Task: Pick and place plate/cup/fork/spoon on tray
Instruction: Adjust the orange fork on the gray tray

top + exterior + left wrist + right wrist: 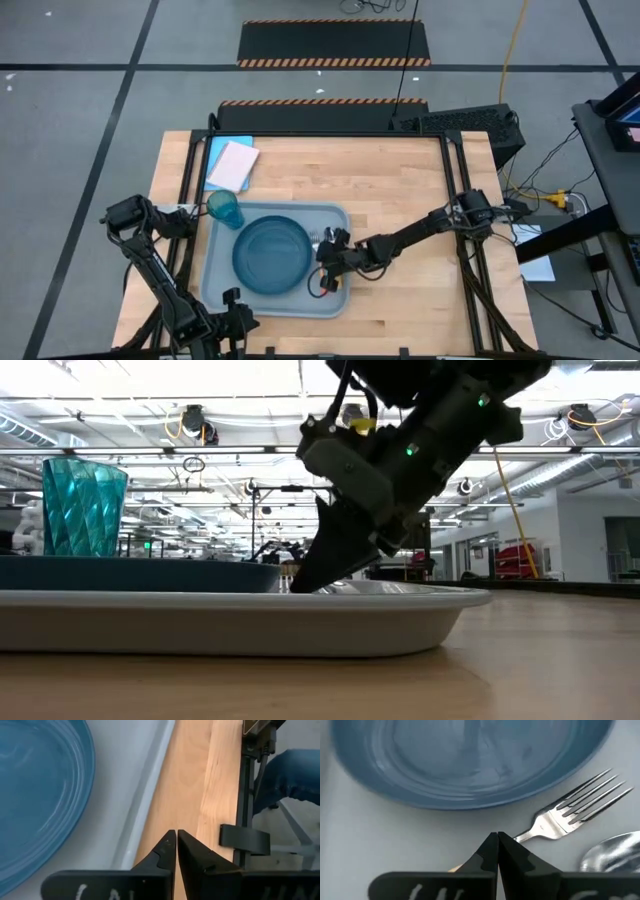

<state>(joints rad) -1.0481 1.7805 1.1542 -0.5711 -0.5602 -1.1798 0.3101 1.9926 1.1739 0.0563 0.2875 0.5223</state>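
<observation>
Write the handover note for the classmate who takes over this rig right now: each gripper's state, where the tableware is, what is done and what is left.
Right gripper: shut, down on the tray, on the fork handle; whether it grips it cannot be told.
Left gripper: shut, empty, parked over the table's near edge beside the tray.
Plate: on the tray.
Cup: at the tray's far left corner.
Fork and spoon: side by side on the tray, right of the plate.
Done: all four items look placed.
Left: lift the right arm clear.
</observation>
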